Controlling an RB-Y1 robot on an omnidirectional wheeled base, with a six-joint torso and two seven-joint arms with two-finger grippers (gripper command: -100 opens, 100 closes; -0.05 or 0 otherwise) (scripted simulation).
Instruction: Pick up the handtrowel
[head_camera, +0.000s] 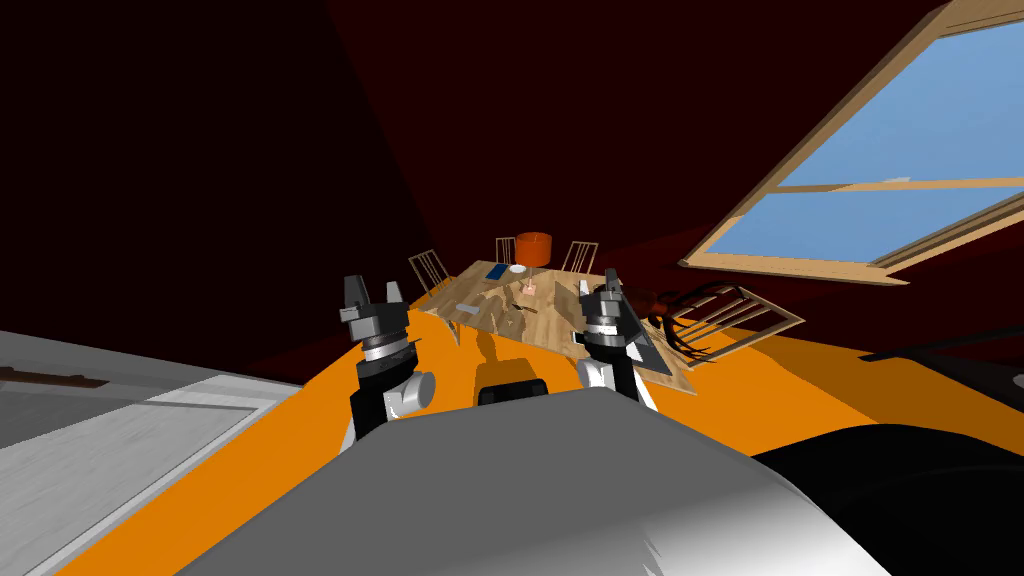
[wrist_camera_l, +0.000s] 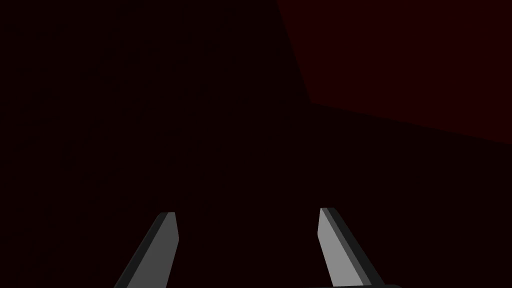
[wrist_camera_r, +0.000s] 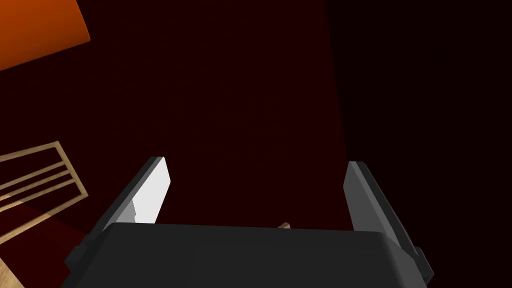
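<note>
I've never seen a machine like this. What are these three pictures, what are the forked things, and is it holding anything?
This is a robot with two arms. The wide picture comes from a camera on its head, looking down. Its two hands, the left gripper and the right gripper, stand up in front of a wooden table that is some way off on an orange floor. On the table are an orange cylinder, a blue thing and a few items too small to name. The other two pictures come from a camera on each wrist, looking along that hand's two grey fingers. Both hands are open and hold nothing.
</note>
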